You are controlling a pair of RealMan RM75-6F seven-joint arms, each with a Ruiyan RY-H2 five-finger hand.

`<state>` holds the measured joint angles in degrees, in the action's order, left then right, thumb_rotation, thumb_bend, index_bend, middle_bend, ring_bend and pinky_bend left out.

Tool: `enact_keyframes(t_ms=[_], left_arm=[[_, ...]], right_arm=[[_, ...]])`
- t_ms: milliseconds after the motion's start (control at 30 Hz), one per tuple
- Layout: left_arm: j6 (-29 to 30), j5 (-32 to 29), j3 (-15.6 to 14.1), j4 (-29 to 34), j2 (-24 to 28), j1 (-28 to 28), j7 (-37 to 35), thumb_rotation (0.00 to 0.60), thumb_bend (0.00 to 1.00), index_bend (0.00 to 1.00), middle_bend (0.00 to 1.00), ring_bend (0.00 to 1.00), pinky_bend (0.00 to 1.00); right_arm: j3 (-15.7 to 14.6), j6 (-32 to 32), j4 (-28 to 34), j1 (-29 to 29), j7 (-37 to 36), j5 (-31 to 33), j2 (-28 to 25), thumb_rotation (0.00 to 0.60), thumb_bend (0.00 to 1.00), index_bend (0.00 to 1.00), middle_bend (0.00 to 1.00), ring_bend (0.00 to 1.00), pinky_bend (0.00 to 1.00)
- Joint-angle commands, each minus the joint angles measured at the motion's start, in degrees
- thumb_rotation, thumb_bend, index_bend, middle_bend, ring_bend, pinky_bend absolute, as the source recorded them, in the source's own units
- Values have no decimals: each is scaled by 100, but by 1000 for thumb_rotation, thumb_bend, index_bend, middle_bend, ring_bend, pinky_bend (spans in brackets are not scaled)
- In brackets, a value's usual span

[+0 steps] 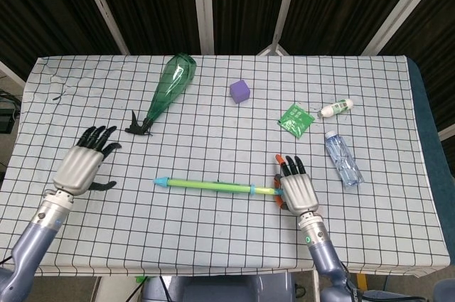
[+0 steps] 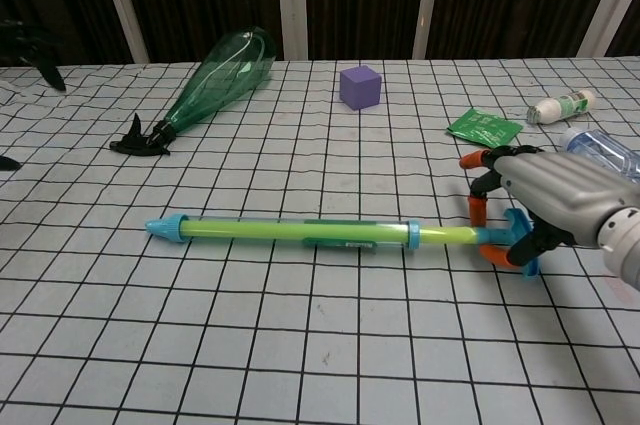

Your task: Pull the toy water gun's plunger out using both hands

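You held the plunger handle [image 2: 512, 241] in your right hand [image 1: 299, 190], the toy water gun [image 1: 206, 185] lying below the purple cube [image 1: 240, 91]; your left hand [image 1: 84, 165], fingers spread and empty, needed a firm barrel grip.

Grid-clothed table [image 1: 213, 245] under toy water gun [image 1: 210, 186]
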<state>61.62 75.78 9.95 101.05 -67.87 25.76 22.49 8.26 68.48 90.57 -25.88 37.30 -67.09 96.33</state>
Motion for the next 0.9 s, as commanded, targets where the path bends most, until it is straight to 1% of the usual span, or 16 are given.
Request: enact_keyframes(t_ms=[33, 167, 333, 500, 700, 900], left_arm=[[-477, -549, 113, -204, -558, 432, 386, 600, 190, 308, 27, 0, 0], [-693, -906, 96, -345, -998, 683, 619, 600, 191, 330, 28, 0, 0], [-806, -1384, 136, -436, -1443, 943, 876, 600, 199, 346, 35, 0, 0], [-748, -1630, 100, -536, -1753, 1116, 1130, 600, 254, 389, 47, 0, 0], [-692, -1893, 29, -672, -1990, 1277, 1374, 600, 273, 400, 50, 0, 0], [-680, -2093, -5, -825, -2099, 1366, 1452, 600, 303, 406, 53, 0, 0]], right_arm=[[-2, 42, 77, -7, 84, 34, -15, 600, 432, 627, 130, 0, 0], [-15, 89, 180, -19, 187, 54, -33, 600, 432, 627, 130, 0, 0], [-43, 124, 246, -29, 262, 74, -38, 600, 433, 627, 130, 0, 0], [-59, 144, 267, -43, 307, 109, -19, 600, 433, 627, 130, 0, 0], [-74, 175, 290, -47, 333, 146, -25, 600, 432, 627, 130, 0, 0], [-101, 182, 318, -42, 326, 167, -62, 600, 434, 627, 130, 0, 0]])
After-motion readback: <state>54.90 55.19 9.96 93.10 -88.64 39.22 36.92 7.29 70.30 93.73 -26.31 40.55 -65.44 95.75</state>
